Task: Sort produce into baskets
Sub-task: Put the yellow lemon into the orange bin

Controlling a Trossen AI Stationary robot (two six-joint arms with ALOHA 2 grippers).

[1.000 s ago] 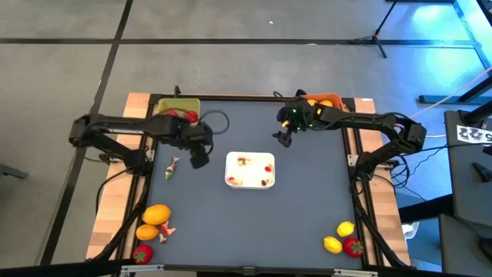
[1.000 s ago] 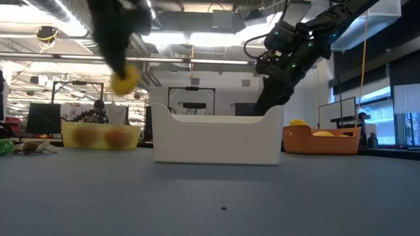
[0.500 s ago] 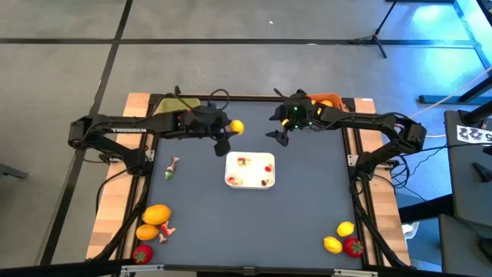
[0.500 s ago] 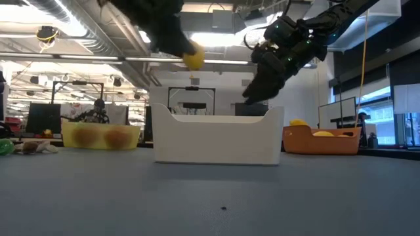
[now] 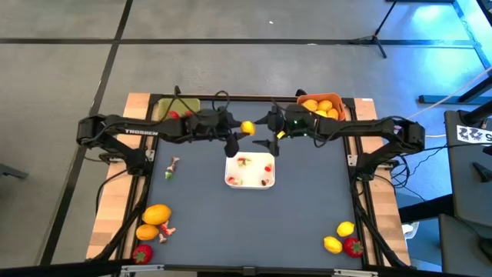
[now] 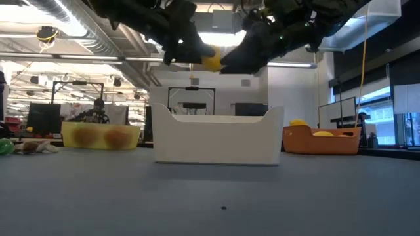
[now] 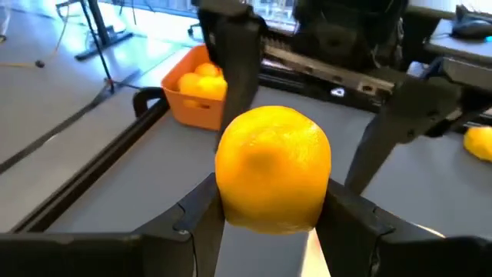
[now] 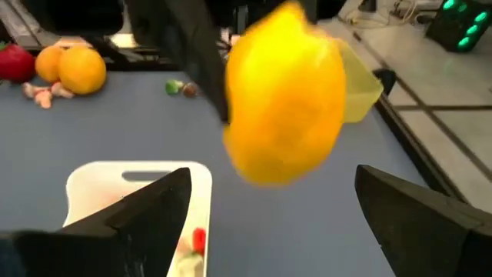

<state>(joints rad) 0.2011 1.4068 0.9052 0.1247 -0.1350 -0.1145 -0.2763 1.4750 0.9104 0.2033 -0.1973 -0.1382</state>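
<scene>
The left hand (image 5: 240, 132) pinches a yellow lemon (image 5: 247, 128) between its fingers (image 7: 201, 211), held in the air above the far middle of the bench (image 5: 200, 208), just beyond the far edge of the white tray (image 5: 250, 170). In the low view the lemon (image 6: 211, 62) hangs well above the tray (image 6: 216, 139). The right hand (image 5: 270, 132) faces it from the right, fingers (image 8: 138, 211) spread wide with the lemon (image 8: 286, 96) just beyond their tips (whether they touch it I cannot tell). In the left wrist view the lemon (image 7: 273, 169) fills the gap between the left fingers, with the right hand's dark fingers (image 7: 238, 61) just behind it.

The tray holds a few small red and pale scraps (image 5: 266, 168). The orange basket (image 5: 321, 105) sits at the far right corner with orange and yellow fruit in it. The yellow-green basket (image 5: 175, 108) sits at the far left, partly under the left arm, with a red piece showing. A small green and pink scrap (image 5: 171, 168) lies left of the tray. At the near left lie two orange fruits (image 5: 156, 215) and a strawberry (image 5: 142, 253). At the near right lie two yellow fruits (image 5: 332, 245) and a strawberry (image 5: 353, 247).
</scene>
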